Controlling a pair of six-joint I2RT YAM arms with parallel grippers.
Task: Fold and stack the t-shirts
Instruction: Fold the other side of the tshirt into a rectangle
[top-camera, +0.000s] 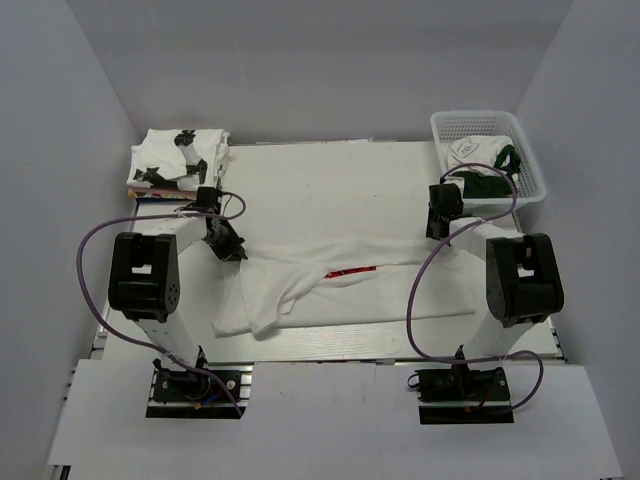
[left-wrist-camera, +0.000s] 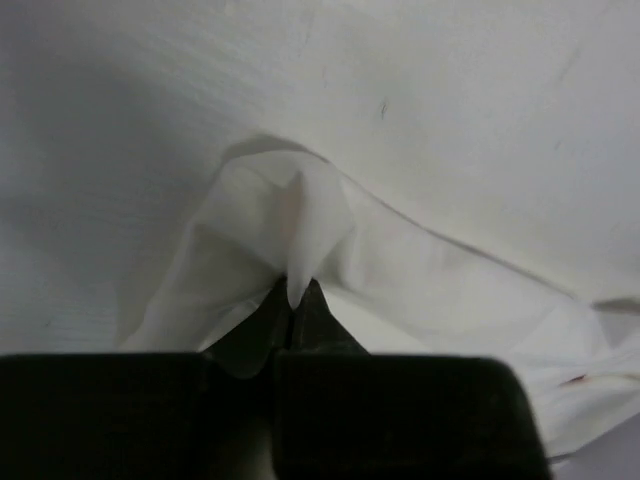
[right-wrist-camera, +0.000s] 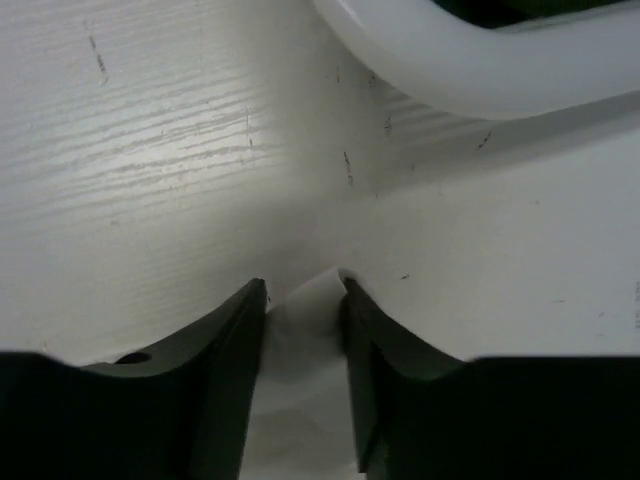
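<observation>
Top external view: the t-shirt (top-camera: 330, 290) lies rumpled on the table (top-camera: 300, 180), its long axis running left to right, with one end at each claw. The left claw (left-wrist-camera: 295, 300) is closed on a pinch of its cloth. The right claw (right-wrist-camera: 305, 290) straddles a fold at the other end, jaws apart and not visibly clamped.

White short-sleeved cotton t-shirt with red print (top-camera: 340, 290): soft matt knit, wrinkled, thin enough to go translucent at the folds. White rectangular table top (top-camera: 320, 188): matt, fine wood-grain texture, a few dark scuffs. White plastic mesh basket (top-camera: 528, 170), far right: rim smooth and glossy. Fingers (right-wrist-camera: 210, 380) of the right gripper (right-wrist-camera: 305, 288): smooth matt black plastic. Silver rail along the near edge (top-camera: 330, 345): bare brushed metal. Purple cables (top-camera: 82, 265): smooth sheath, slight sheen.
</observation>
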